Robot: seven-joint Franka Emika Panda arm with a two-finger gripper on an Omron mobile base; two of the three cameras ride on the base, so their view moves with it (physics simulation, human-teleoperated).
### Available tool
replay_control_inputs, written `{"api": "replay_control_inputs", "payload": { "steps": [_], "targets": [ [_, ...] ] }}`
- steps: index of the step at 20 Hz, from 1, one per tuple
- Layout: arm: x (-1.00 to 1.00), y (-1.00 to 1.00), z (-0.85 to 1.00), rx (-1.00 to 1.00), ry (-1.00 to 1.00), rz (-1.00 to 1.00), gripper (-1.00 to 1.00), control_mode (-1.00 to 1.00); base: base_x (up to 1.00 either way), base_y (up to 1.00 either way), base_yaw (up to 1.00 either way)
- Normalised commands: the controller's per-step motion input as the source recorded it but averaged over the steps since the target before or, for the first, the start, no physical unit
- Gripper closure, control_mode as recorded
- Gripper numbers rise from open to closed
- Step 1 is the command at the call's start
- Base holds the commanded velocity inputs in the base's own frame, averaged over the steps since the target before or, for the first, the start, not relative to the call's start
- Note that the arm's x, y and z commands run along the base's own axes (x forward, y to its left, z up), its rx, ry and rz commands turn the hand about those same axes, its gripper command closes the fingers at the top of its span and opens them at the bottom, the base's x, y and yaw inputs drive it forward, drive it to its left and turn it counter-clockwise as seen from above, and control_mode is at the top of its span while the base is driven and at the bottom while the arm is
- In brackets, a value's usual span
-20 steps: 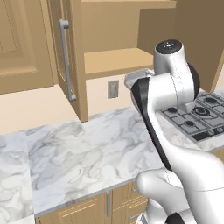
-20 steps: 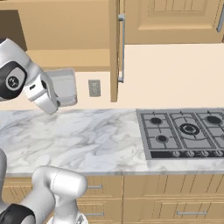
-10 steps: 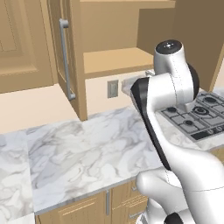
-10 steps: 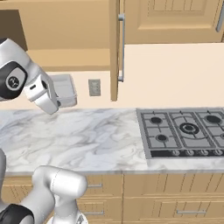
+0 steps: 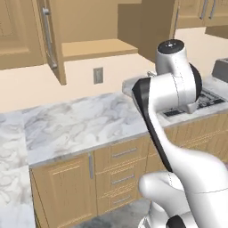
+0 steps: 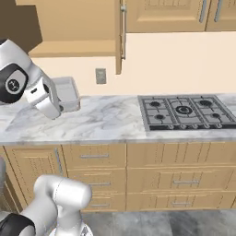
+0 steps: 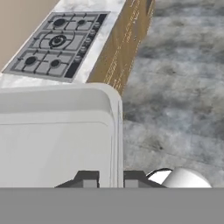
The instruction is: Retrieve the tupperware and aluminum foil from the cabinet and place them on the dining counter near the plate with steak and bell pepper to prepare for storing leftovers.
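My gripper (image 7: 111, 179) is shut on the rim of the tupperware (image 7: 57, 131), a shallow pale grey-white container held in the air in front of the counter, over the floor. In the right base view the tupperware (image 6: 67, 92) sits at the end of my hand, left of the gas hob. Its edge (image 5: 133, 83) peeks out behind my arm in the left base view. The cabinet (image 5: 93, 49) hangs above with its door (image 5: 51, 40) swung open and its lower shelf (image 6: 73, 47) bare. The aluminum foil, the dining counter and the plate are out of view.
A marble counter (image 6: 106, 122) carries a gas hob (image 6: 182, 110) to the right. A wall outlet (image 6: 100, 76) sits under the cabinet. Light-wood base drawers (image 6: 94, 156) run below, with grey floor (image 7: 175, 87) in front of them.
The whole picture has shifted: the base has backed away from the counter, so the base drawers and the floor now show. The tupperware stays in my grip.
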Motion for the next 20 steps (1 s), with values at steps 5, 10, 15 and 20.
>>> {"api": "replay_control_inputs", "payload": {
  "steps": [5, 10, 15, 20],
  "targets": [
    [0.0, 0.0, 0.0, 0.0, 0.0, 0.0, 1.0, 1.0, -0.4, -0.42, -0.52],
    [0.0, 0.0, 0.0, 0.0, 0.0, 0.0, 1.0, 1.0, 0.05, -0.51, -0.68],
    [0.0, 0.0, 0.0, 0.0, 0.0, 0.0, 1.0, 1.0, 0.07, -0.37, -0.75],
    [0.0, 0.0, 0.0, 0.0, 0.0, 0.0, 1.0, 1.0, 0.03, -0.2, -0.79]
  ]
}}
